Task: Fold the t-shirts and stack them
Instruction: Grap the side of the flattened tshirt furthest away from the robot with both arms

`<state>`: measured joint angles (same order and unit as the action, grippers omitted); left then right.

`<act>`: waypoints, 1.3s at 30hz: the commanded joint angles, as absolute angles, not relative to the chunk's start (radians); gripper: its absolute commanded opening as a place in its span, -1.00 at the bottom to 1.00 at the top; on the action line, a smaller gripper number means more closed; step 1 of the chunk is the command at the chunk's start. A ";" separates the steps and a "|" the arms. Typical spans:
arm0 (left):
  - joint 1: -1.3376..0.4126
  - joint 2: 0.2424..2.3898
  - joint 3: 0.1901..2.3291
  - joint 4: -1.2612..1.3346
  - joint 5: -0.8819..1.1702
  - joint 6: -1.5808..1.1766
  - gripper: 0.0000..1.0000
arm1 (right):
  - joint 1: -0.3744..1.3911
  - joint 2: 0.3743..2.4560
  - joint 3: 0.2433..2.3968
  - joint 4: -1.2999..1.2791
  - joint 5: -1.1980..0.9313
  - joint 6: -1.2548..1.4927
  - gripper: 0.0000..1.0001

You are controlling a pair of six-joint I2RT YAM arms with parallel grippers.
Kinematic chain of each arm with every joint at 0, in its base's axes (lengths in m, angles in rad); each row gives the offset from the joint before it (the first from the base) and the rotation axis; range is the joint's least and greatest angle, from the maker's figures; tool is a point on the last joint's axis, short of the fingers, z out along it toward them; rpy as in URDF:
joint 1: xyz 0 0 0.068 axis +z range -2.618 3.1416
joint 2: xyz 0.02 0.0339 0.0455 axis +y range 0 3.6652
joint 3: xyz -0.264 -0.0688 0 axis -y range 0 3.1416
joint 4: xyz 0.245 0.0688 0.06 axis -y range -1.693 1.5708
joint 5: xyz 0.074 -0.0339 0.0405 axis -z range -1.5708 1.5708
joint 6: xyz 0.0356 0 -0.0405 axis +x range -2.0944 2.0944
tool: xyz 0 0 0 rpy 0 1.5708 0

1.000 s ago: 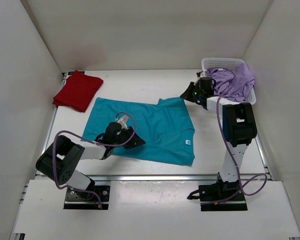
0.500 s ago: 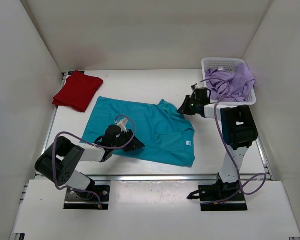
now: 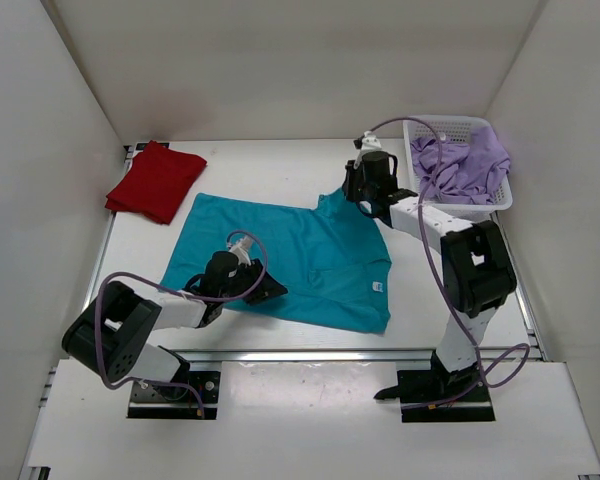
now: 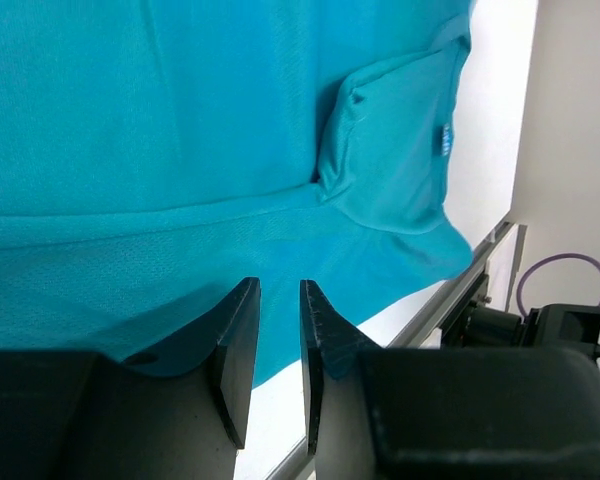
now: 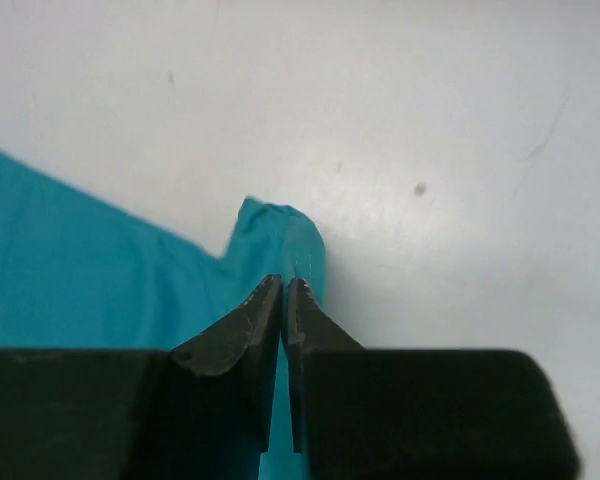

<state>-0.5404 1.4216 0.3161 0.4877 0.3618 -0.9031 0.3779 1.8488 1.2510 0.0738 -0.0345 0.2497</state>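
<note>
At the near hem of the teal shirt [image 3: 300,250] the left pincer [image 4: 277,295] shows a narrow gap; whether it pinches cloth I cannot tell. The shirt lies spread on the surface [image 3: 270,165], its right side folded inward. The right pincer [image 5: 284,285], nearly pressed together, meets the far sleeve; a grip I cannot tell. Far left lies the folded red shirt [image 3: 157,180]. Far right, the lavender shirt [image 3: 470,165] is crumpled in the basket [image 3: 445,124].
</note>
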 commanded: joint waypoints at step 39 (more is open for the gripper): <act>-0.413 1.295 0.314 0.462 0.357 -0.931 -0.30 | 0.343 1.798 0.978 0.229 -0.203 0.404 -0.81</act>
